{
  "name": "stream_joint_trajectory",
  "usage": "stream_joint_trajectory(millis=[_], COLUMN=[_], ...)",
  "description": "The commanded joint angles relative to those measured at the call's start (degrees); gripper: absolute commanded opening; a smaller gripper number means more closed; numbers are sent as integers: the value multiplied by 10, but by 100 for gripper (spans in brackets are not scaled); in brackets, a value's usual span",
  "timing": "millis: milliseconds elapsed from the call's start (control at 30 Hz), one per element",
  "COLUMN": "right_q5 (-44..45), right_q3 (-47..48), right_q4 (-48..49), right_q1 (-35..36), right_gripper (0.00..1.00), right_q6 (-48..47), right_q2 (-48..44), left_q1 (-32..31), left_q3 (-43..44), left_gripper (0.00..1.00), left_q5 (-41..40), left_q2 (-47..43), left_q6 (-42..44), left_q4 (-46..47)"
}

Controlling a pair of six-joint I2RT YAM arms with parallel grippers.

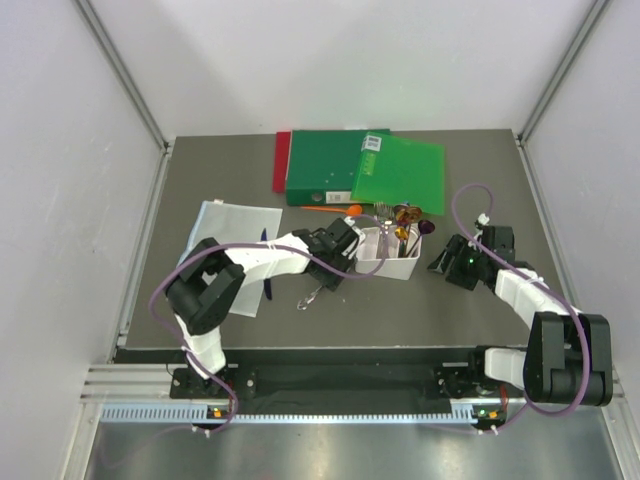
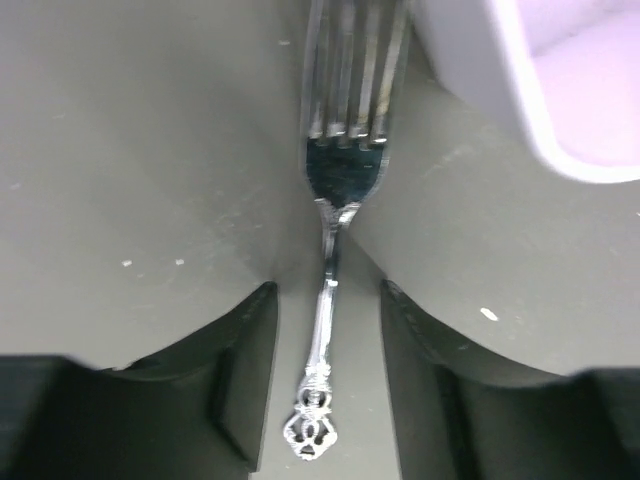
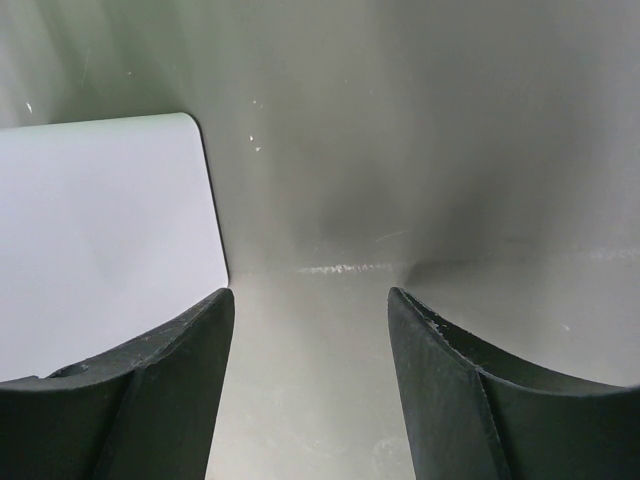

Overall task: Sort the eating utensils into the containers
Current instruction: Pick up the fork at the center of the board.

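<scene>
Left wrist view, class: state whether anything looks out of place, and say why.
The silver fork with an ornate handle lies loose on the dark grey table, outside the white plastic bin, between the left gripper's open fingers; unsorted.

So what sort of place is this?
Probably a robot test booth: plain white walls on metal posts enclose a dark table, a left arm and a right arm are bolted at its near edge, cutlery stands in a white bin.

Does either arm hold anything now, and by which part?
Nothing is held. The left fingers straddle the handle of the silver fork without touching; the right fingers are empty.
</scene>
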Motion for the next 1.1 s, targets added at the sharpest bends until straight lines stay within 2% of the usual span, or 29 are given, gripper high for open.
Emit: stream_joint_trajectory(millis=[0,100,167,233,267,300,367,633,800,900,1067], right_q5=[-6,-4,-4,-8,-8,-8,-8,-11,-15,-14,-14], right_q3=[12,11,8,5,5,4,6,12,8,6,4], right_q4=[15,15,21,24,26,26,24,25,33,37,35], right_q1=[-10,-10,-10,-10,-10,-10,-10,-10,-10,-10,-10], right_gripper=[63,63,63,63,63,63,63,63,63,63,63], right_q6=[-10,-9,-4,1,1,2,-1,-7,-3,-1,-2], right_q2=[-5,-8,-9,-11,-13,-12,-12,-7,2,2,3], left_q1=[2,4,4,5,8,11,16,16,16,19,23], left_q3=[17,30,36,36,38,39,30,-60,-68,-76,-96], left_gripper=[46,32,29,22,17,6,0,0,0,0,0], left_q5=[46,82,99,102,104,107,122,159,107,81,8], left_q2=[34,57,74,85,89,93,90,-8,-79,-128,-191], left_q6=[11,16,19,24,24,18,10,-49,-54,-62,-88], left_q4=[-2,-23,-37,-41,-49,-53,-65,-76,-112,-84,19])
